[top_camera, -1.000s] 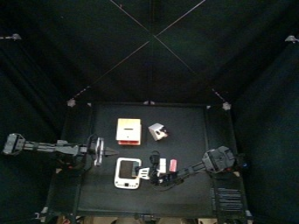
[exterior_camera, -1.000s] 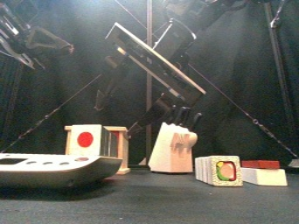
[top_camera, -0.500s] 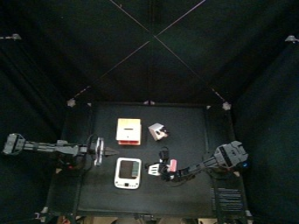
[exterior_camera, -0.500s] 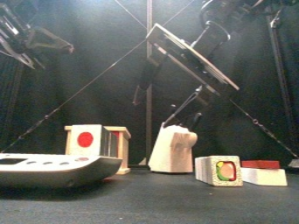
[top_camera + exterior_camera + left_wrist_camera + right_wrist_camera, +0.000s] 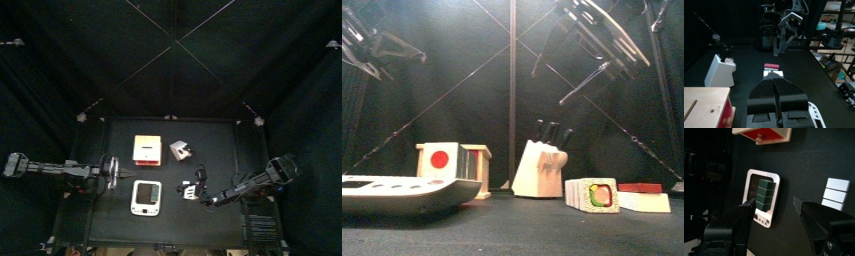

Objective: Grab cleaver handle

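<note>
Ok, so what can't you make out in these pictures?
- Top view: the cleaver handle is too small to show its outline.
- Right wrist view: that handle lies outside the picture.
- Front view: the white scale covers the lower corner of the box behind it.

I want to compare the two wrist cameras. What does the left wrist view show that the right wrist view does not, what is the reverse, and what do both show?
Only the left wrist view shows the left gripper with its jaws closed together, the white knife block, and the right arm hanging over the far side of the table.

Only the right wrist view shows the right gripper with its jaws wide open, and a row of green blocks on top of the white device.

Both show the white device, which is only a corner in the left wrist view, and the wooden box with red.
</note>
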You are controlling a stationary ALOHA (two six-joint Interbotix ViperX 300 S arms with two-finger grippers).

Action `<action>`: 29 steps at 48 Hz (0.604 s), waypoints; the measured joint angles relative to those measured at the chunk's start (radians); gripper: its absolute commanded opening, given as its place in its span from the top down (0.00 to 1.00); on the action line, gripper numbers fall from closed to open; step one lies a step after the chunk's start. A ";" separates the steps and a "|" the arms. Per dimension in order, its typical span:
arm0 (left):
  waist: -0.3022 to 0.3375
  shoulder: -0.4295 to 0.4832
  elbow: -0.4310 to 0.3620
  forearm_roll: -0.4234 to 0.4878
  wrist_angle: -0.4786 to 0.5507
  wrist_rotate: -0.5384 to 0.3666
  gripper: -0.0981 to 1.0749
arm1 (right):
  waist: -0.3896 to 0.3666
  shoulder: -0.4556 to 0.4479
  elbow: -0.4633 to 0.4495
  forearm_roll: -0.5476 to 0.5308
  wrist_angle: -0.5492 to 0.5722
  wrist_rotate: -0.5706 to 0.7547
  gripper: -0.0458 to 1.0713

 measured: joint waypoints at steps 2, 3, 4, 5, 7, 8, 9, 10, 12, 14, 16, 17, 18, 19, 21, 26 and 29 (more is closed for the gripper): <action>0.002 -0.002 0.000 0.000 0.000 0.000 0.93 | -0.002 -0.023 0.003 0.014 0.003 -0.029 0.13; 0.002 -0.002 0.000 0.000 0.000 0.000 0.93 | -0.002 -0.032 0.002 0.023 0.008 -0.048 0.13; 0.002 -0.002 0.000 0.000 0.000 -0.002 0.93 | -0.002 -0.041 0.002 0.032 0.011 -0.064 0.13; 0.003 0.000 0.000 0.000 0.000 0.000 0.93 | -0.002 -0.051 0.003 0.043 0.017 -0.083 0.13; 0.003 -0.002 0.000 0.000 0.000 0.000 0.93 | -0.003 -0.064 0.002 0.063 0.026 -0.112 0.13; 0.005 -0.002 0.000 0.000 0.000 0.000 0.93 | -0.002 -0.069 0.002 0.072 0.031 -0.127 0.13; 0.005 -0.002 0.000 0.000 0.000 0.000 0.93 | -0.002 -0.071 0.000 0.083 0.035 -0.143 0.13; 0.005 0.000 0.000 0.000 0.000 0.000 0.93 | -0.003 -0.074 0.000 0.092 0.040 -0.155 0.13; 0.006 -0.002 0.000 0.000 0.000 0.000 0.93 | -0.002 -0.075 -0.008 0.115 0.049 -0.189 0.13; 0.006 0.000 0.000 0.002 0.000 -0.002 0.93 | -0.003 -0.077 -0.014 0.133 0.058 -0.216 0.13; 0.006 0.000 0.000 0.000 0.002 0.000 0.93 | -0.003 -0.077 -0.021 0.155 0.067 -0.247 0.13; 0.006 0.000 0.000 0.000 0.000 0.000 0.93 | -0.003 -0.077 -0.026 0.163 0.072 -0.259 0.13; 0.006 -0.002 0.000 0.000 0.000 0.000 0.93 | -0.003 -0.077 -0.029 0.172 0.075 -0.272 0.13; 0.006 -0.002 0.000 0.000 0.000 0.000 0.93 | -0.003 -0.075 -0.035 0.181 0.077 -0.288 0.13; 0.008 -0.002 0.000 0.000 0.000 0.000 0.93 | -0.005 -0.077 -0.044 0.195 0.080 -0.314 0.13; 0.009 -0.002 0.000 0.000 0.000 0.000 0.93 | -0.009 -0.077 -0.066 0.224 0.086 -0.377 0.13; 0.011 0.000 0.000 0.000 0.000 -0.002 0.93 | -0.015 -0.083 -0.078 0.245 0.089 -0.417 0.13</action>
